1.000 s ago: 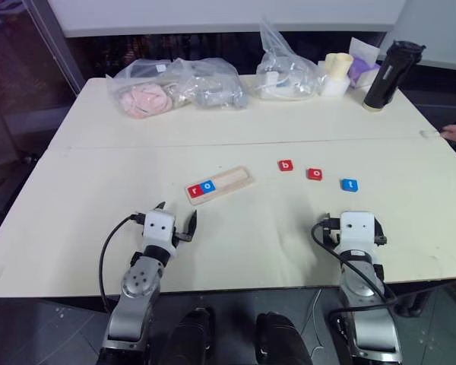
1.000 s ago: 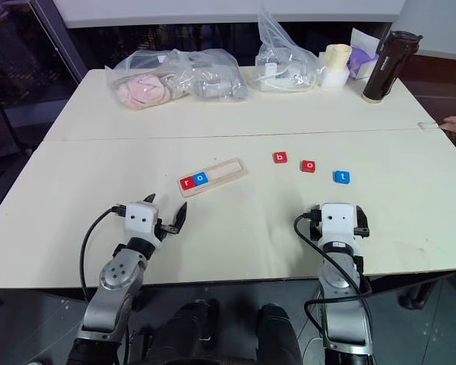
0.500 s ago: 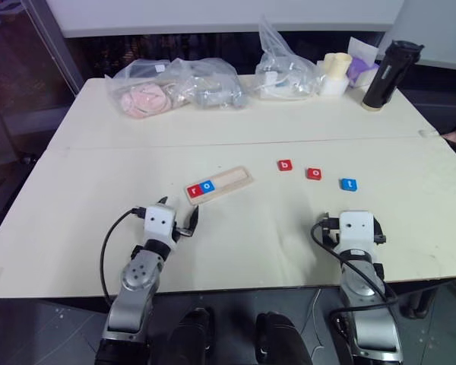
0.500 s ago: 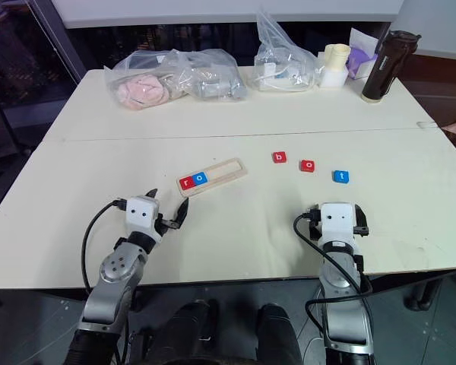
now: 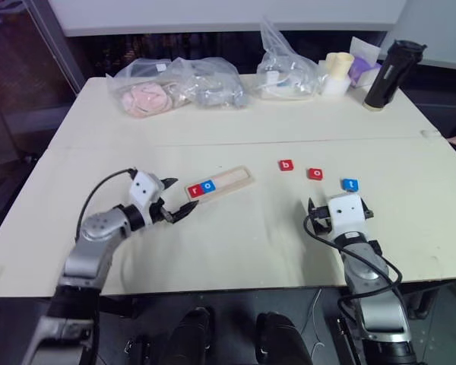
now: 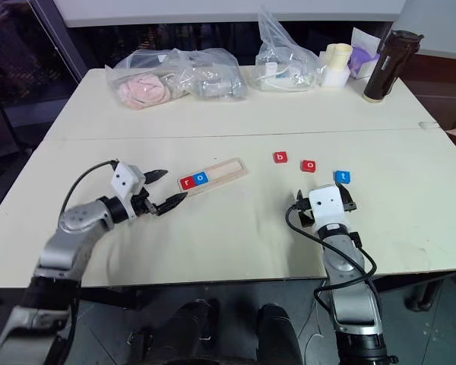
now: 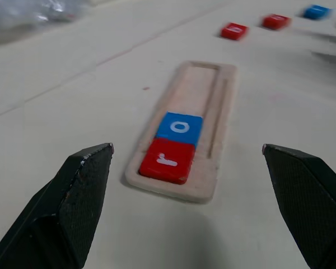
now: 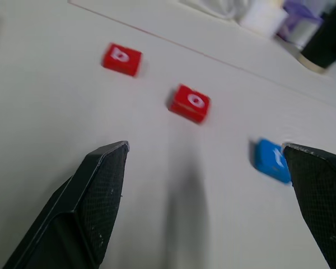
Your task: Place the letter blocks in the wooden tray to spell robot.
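Tray (image 7: 186,126) letters r and o were seen just ahead of the open left jaws; three loose blocks (image 8: 191,103) ahead of the open right jaws.

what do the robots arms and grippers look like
Both arms are grey metal with a round jointed segment. Each ends in a white boxy wrist block, with a looping black cable. The left gripper and right gripper each have two black, tapered, finely textured fingers.
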`<action>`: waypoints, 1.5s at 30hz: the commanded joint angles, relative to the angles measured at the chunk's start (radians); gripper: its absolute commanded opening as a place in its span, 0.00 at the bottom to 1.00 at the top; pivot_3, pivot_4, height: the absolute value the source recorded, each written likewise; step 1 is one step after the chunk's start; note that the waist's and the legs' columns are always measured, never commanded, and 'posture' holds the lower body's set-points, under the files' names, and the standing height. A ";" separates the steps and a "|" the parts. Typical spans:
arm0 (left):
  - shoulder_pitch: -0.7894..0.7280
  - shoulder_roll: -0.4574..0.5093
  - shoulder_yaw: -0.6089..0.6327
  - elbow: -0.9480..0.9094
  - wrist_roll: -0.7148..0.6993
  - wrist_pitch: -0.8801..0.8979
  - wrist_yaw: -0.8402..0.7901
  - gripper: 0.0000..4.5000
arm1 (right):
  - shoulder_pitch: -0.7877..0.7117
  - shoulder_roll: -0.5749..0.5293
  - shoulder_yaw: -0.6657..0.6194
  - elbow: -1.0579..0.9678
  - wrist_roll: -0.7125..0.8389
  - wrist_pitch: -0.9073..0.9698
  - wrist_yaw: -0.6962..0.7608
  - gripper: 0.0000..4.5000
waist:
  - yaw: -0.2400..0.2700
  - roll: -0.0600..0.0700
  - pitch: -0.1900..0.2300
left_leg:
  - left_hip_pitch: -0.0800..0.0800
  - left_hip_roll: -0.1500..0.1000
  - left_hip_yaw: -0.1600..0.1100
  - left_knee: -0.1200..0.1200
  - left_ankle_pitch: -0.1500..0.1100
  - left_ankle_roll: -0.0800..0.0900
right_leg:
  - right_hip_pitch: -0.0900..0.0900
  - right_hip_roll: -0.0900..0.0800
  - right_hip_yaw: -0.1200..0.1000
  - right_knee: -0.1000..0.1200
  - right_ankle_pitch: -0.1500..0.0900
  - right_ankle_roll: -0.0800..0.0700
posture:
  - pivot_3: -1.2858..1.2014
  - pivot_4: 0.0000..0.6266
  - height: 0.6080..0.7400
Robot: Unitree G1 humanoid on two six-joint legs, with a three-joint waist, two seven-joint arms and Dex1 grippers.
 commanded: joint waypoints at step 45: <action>-0.436 -0.151 -0.106 0.841 0.292 -0.482 -0.213 0.94 | -0.156 -0.623 -0.060 -0.360 0.612 0.409 0.633 1.00 | 0.028 -0.011 0.007 | -0.002 -0.001 0.000 0.008 -0.001 0.002 | 0.005 -0.008 -0.003 0.000 0.003 0.006 | 0.52 0.24 0.88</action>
